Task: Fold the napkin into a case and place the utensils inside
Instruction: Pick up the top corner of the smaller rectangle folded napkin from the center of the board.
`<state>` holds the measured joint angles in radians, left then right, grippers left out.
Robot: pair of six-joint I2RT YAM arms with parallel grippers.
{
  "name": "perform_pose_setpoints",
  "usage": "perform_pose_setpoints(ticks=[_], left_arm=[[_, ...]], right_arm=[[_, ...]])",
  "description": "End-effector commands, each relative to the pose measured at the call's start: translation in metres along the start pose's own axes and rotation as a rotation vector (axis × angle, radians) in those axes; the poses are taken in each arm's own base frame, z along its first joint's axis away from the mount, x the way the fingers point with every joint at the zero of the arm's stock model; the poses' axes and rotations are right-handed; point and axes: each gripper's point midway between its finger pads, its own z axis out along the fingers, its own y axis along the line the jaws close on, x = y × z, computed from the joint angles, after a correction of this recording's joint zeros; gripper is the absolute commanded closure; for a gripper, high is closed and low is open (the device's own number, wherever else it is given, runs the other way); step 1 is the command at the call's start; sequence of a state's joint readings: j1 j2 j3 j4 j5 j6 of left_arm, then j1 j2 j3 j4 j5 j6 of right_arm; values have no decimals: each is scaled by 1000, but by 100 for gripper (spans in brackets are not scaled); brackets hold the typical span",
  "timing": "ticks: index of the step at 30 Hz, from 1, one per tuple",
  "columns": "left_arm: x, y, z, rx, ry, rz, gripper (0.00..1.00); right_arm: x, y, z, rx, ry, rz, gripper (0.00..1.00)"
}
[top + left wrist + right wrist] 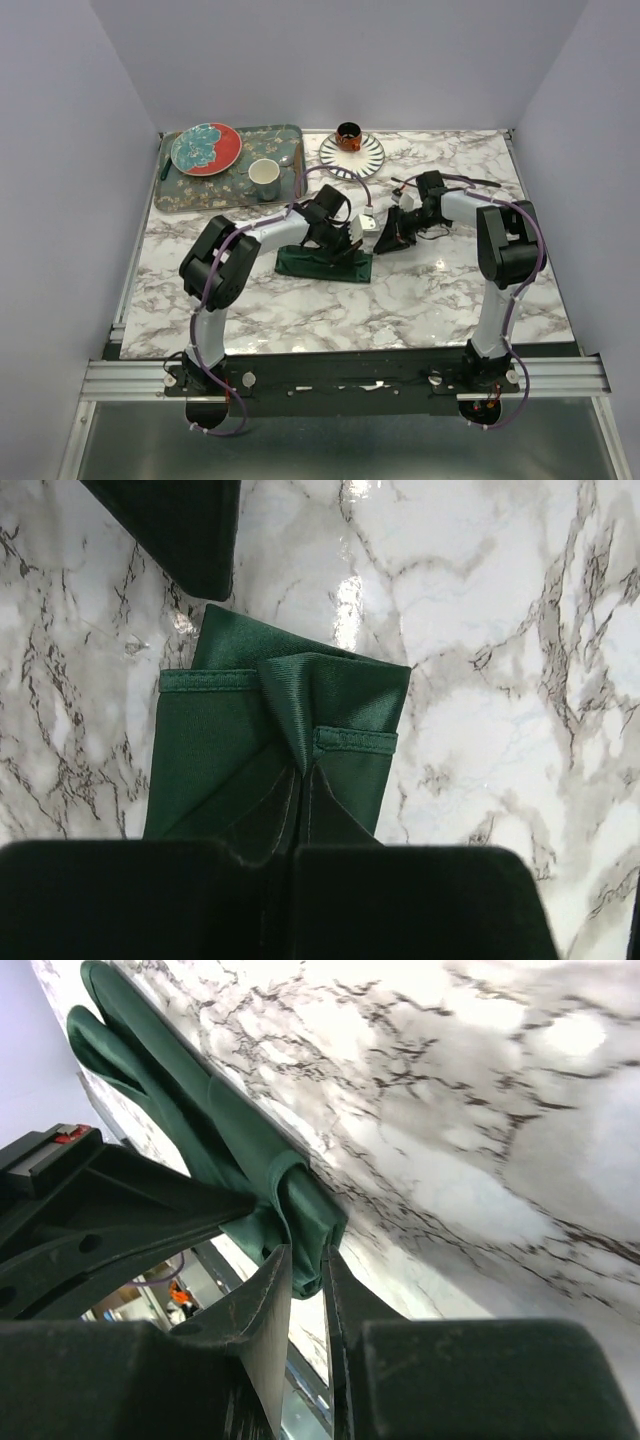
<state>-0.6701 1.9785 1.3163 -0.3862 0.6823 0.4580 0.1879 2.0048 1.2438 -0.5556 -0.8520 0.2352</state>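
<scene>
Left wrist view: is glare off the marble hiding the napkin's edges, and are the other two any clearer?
Left wrist: glare patches sit on the marble tabletop beyond the napkin; its hems are sharp. Right wrist: far marble washed out and soft, the fold near the lens clear. Top external: evenly lit, mild sheen only.

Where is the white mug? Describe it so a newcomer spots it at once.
Start at the flowered tray in the table's far left corner. On it, right of the red and teal plate, stands the white mug. Unlike the small dark cup on the striped saucer beside the tray, it is plain white and sits on the tray.
</scene>
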Motion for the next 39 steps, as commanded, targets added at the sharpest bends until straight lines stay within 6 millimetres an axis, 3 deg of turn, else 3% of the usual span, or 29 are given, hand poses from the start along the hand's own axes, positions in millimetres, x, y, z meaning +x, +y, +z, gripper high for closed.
perform_pose_setpoints(ticks=[1,5,16,22,28,34,39], left_arm=[[-10,-11,-10,-30,-54,-53,99],[-8,-11,-12,-73,-77,-122,100],[-8,-13,-24,-153,-145,-103,100],[-5,-20,-28,-169,-154,-95,100],[13,-36,-27,-139,-109,-232,100],[32,-54,-24,-75,-62,-448,100],[44,-44,-26,-53,-66,-663,100]], right_arm=[[4,20,7,-26,27,-45,74],[10,24,16,-23,50,-57,74],[34,39,35,-28,120,-87,74],[41,11,52,54,156,-53,75],[36,-6,58,122,151,-58,76],[29,-7,57,144,136,-93,77],[29,-8,55,147,134,-113,77]])
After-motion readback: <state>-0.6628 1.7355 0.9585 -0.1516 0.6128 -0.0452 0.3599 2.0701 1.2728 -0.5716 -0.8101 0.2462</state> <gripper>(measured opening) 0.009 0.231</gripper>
